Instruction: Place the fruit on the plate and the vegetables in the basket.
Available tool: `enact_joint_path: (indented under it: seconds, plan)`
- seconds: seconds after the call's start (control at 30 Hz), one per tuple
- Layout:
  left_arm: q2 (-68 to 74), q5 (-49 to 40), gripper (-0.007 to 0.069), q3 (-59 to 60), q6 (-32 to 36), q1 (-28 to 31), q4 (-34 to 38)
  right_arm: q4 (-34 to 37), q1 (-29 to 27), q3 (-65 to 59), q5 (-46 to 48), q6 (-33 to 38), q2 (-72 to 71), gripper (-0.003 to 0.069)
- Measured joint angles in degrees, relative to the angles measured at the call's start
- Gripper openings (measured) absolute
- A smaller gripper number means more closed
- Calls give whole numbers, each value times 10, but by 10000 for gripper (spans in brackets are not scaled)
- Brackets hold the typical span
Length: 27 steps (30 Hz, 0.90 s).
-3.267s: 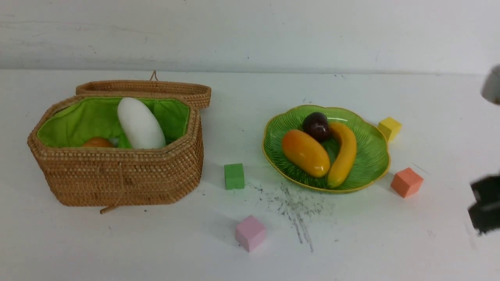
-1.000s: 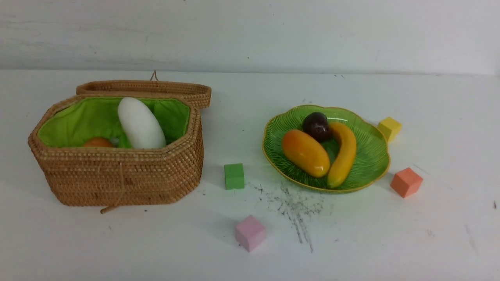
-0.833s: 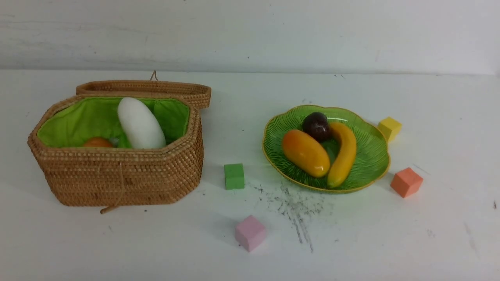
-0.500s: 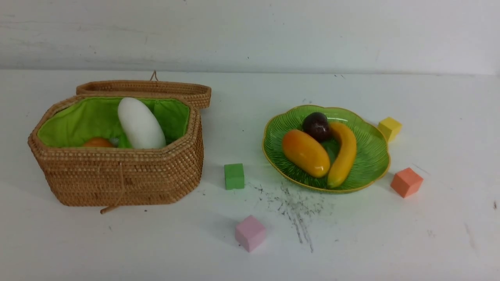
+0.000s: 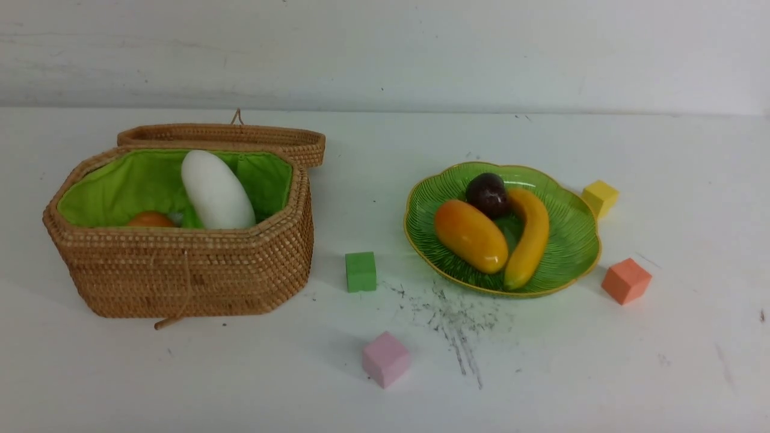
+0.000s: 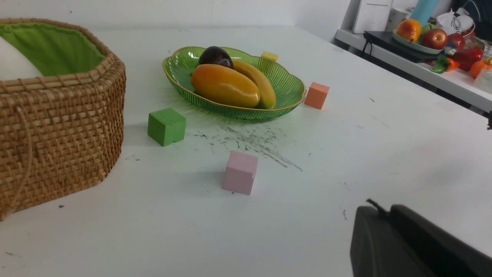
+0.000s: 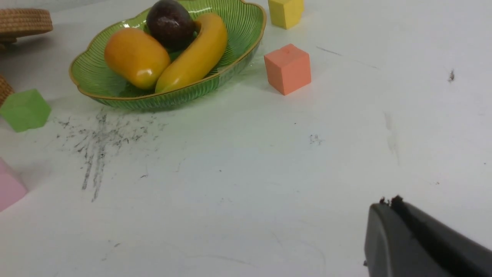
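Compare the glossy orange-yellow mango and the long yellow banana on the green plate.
The glossy orange-yellow mango is plump and oval; the long yellow banana is slim and curved. The mango is more orange, the banana yellower. Both lie side by side, touching, in the ribbed green plate.

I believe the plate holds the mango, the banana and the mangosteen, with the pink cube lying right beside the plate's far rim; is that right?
Not quite: the cube by the far rim of the plate is the yellow cube, as the front view shows. The pink cube lies nearer the robot, apart from the plate. The mango, banana and mangosteen are on it.
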State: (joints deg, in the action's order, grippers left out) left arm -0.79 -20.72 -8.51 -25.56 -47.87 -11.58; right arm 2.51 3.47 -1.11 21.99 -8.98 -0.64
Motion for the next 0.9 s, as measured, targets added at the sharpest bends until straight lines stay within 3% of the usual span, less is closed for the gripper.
enact_joint_path:
  seconds: [0.3,0.4,0.47,0.5,0.53,0.67,0.77,0.9]
  plan:
    - [0,7,38,4,13,25,-5,0,0,0,1,0,0,0]
    - [0,22,38,11,44,97,29,0,0,0,1,0,0,1]
    - [0,51,38,23,79,177,62,0,0,0,1,0,0,2]
    - [0,51,38,23,79,177,62,0,0,0,1,0,0,2]
    - [0,71,38,31,95,238,80,0,0,0,1,0,0,4]
    - [0,94,-6,55,115,365,111,-1,0,0,1,0,0,7]
    - [0,96,-13,86,120,412,116,-1,0,0,1,0,0,12]
    - [0,33,-13,100,116,421,116,-1,0,0,1,0,0,16]
